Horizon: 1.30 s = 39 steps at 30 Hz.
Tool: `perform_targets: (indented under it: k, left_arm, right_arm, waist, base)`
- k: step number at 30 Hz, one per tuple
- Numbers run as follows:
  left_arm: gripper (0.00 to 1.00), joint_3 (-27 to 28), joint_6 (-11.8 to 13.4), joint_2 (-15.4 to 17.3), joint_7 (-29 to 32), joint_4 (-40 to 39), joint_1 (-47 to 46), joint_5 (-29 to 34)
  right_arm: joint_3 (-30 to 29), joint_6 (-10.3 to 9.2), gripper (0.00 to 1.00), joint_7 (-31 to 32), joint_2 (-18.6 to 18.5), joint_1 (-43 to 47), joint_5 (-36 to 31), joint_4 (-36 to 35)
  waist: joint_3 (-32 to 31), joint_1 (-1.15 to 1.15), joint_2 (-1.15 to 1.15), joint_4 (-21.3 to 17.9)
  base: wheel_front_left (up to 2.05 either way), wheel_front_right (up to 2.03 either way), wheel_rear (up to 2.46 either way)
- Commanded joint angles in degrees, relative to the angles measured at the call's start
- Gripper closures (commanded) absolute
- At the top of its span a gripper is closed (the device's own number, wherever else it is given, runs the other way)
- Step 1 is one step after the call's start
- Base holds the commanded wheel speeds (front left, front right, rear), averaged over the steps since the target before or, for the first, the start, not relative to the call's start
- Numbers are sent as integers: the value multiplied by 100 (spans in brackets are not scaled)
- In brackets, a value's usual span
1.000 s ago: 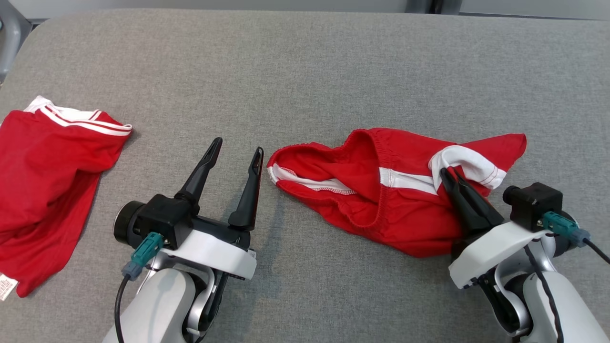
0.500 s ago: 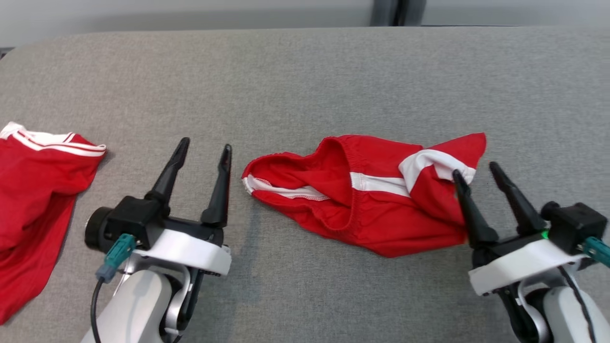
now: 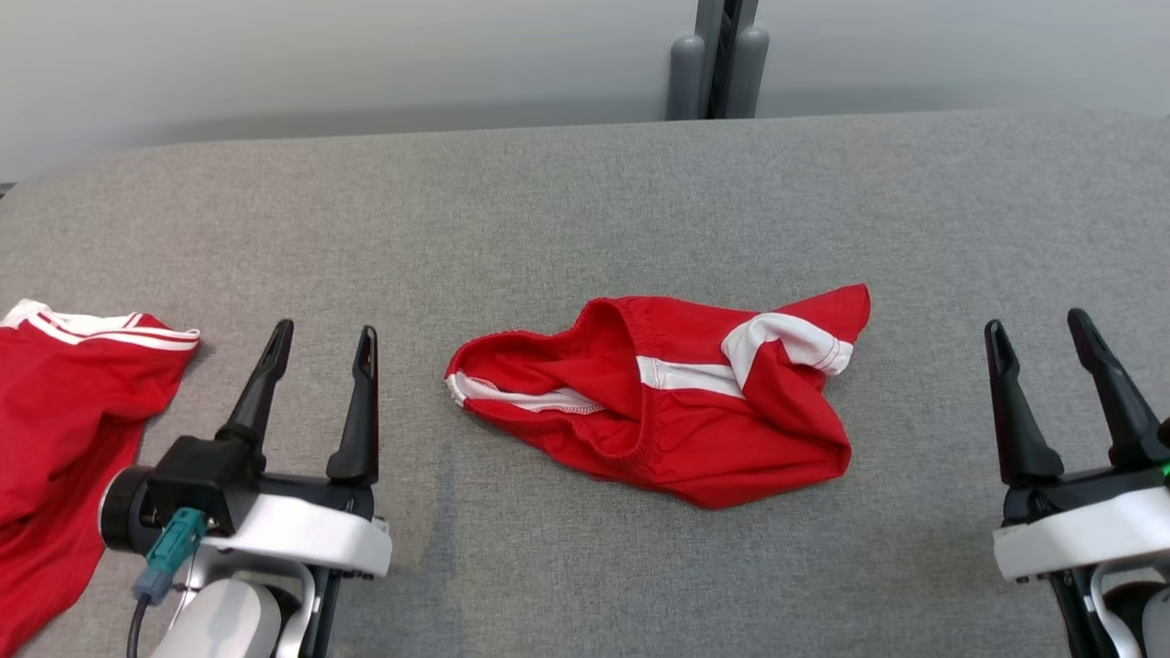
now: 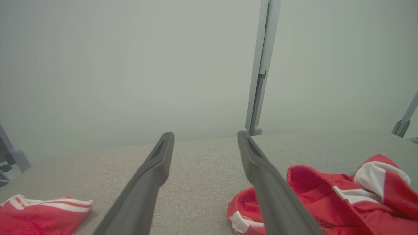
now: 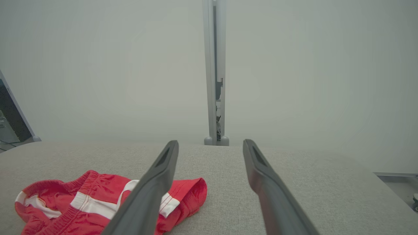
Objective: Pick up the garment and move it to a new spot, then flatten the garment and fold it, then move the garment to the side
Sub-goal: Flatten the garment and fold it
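**Item 1.** Crumpled red garment [image 3: 658,411] of thin sports cloth, with white side bands and a gathered elastic waistband; apparently shorts. It lies loose near the middle of the padded grey fabric surface [image 3: 585,210], between the two arms and touched by neither. The waistband gapes toward the robot's left, and one white-banded leg end is bunched up at the right. Condition: heaped, not flat, unfolded. Judged to be at its working spot, with flattening the step in hand.

**Item 2.** Right gripper [image 3: 1037,322], two long dark fingers. It stands to the right of the garment, well apart from it, with the fingers spread and nothing between them. Probably held clear so the cloth can settle freely.

**Item 3.** Left gripper [image 3: 325,329], same pattern. Its fingers are spread and empty, near the waistband end but apart from it. With one claw at each side, the pair is well placed to take opposite ends and draw the cloth flat.

**Item 4.** Second red garment [image 3: 64,429], with white stripes, at the surface's left edge beyond the left arm. It lies out of the working area; whether it is finished or waiting cannot be told.

**Item 5.** Grey upright post [image 3: 717,59] behind the far edge, against a pale wall [image 3: 320,64].
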Motion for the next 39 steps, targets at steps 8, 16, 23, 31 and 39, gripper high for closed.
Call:
perform_targets:
  k: [8, 16, 23, 31, 39]
  left_arm:
    - [0, -26, 119, 96, 79, -147, 319, -27]
    - [0, -103, 151, 88, 133, -204, 310, -10]
    - [0, -181, 94, 61, 164, -225, 208, -28]
    - [0, -688, -449, -159, 657, -198, -410, -177]
    - [0, -1266, -1135, -570, 1742, 369, -1135, -697]
  right_arm:
    - [-85, 1, 0, 183, 56, 368, -96, -146]
    - [-122, 1, 0, 246, 99, 377, -102, -198]
    - [-116, 1, 0, 252, 82, 275, -61, -156]
    - [39, 1, 0, 212, 47, 67, -38, -89]
    - [377, 1, 0, 80, 47, -209, 11, 137]
  waist:
    - [-207, 0, 0, -32]
    - [-189, 0, 0, -12]
    - [-144, 0, 0, 12]
    - [67, 0, 0, -134]
    - [397, 0, 0, -539]
  base:
    - [0, 0, 0]
    - [0, 0, 0]
    - [0, 0, 0]
    - [0, 0, 0]
    - [0, 0, 0]
